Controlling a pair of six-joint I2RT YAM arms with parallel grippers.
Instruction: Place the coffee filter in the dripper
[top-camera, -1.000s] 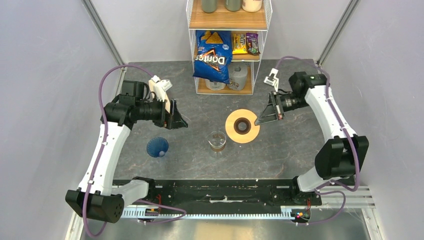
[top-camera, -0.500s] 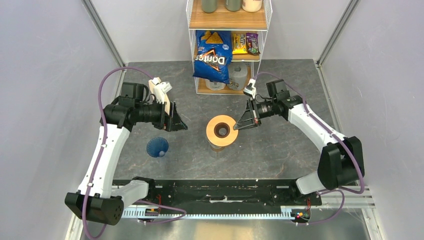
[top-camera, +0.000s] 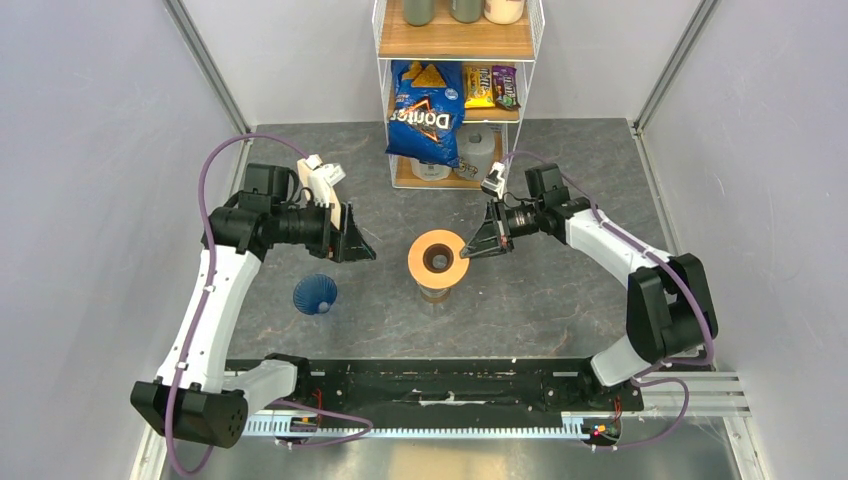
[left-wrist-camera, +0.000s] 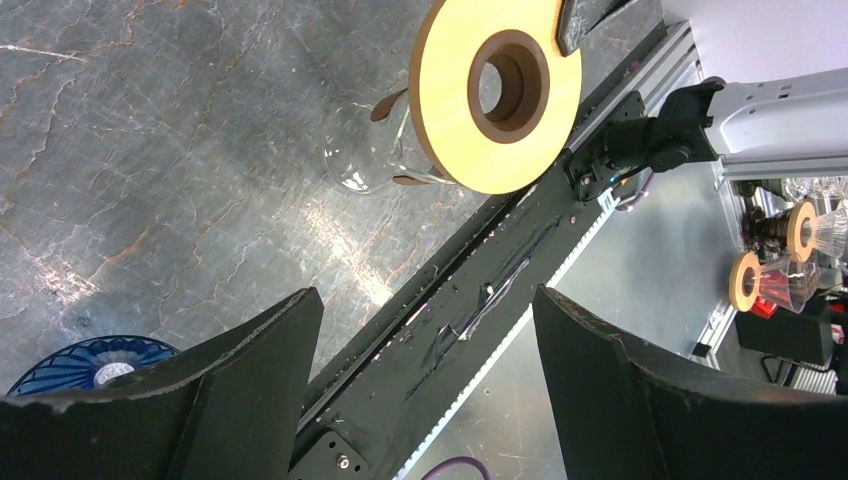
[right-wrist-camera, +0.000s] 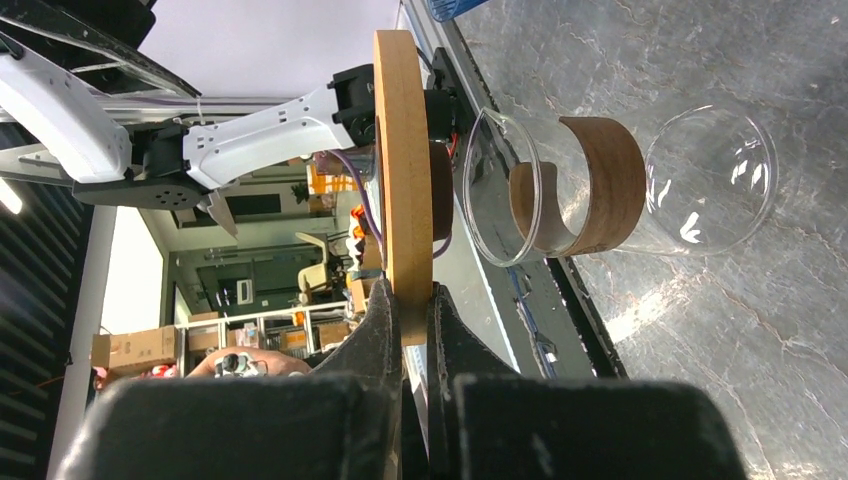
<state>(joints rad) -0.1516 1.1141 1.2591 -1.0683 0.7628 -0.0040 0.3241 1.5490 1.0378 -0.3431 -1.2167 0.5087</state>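
The dripper (top-camera: 315, 294), a dark blue ribbed cone, stands on the table at the left; its rim shows in the left wrist view (left-wrist-camera: 90, 365). The pale coffee filter is partly hidden behind my left gripper. My left gripper (top-camera: 358, 245) is open and empty (left-wrist-camera: 425, 300), held above the table up and right of the dripper. My right gripper (top-camera: 472, 248) is shut (right-wrist-camera: 412, 295) on the edge of a tan flat ring (top-camera: 420, 262) with a dark centre hole. It holds the ring (right-wrist-camera: 400, 150) level just above the mouth of a glass carafe (right-wrist-camera: 700, 180).
The glass carafe (top-camera: 435, 290) with a brown collar (right-wrist-camera: 610, 190) stands mid-table, also in the left wrist view (left-wrist-camera: 365, 160). A wire shelf (top-camera: 455, 90) with a Doritos bag (top-camera: 425, 110) is at the back. A black rail (top-camera: 430, 385) runs along the near edge.
My right gripper has carried the tan ring leftward from right of the carafe to over its mouth. The left arm and the dripper have not moved.
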